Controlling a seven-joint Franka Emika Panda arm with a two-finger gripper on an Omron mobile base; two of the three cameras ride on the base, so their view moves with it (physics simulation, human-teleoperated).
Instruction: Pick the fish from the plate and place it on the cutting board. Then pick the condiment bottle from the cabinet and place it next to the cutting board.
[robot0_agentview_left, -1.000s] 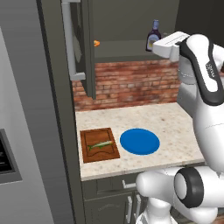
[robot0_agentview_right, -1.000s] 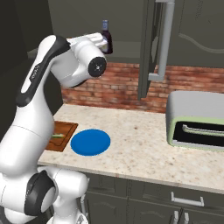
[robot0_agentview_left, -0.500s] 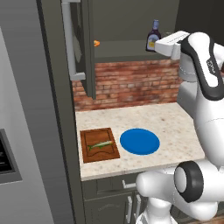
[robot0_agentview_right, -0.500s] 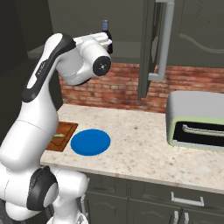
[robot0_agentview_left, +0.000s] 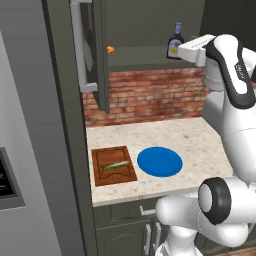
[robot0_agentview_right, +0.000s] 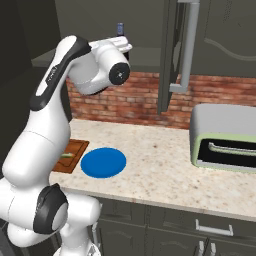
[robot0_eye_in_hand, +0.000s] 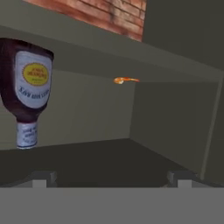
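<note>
- The arm is raised high and bent forward at shelf height.
- The gripper is rolled over, with its jaws wide apart, holding nothing.

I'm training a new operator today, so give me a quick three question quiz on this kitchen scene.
1. True or false: the fish lies on the cutting board.
2. Where does the condiment bottle stand? A) on the blue plate B) on the cabinet shelf C) on the toaster oven
3. Fill in: the tool is ____, its fingers wide apart, holding nothing.

Key: 1 true. 2 B. 3 open.
</note>
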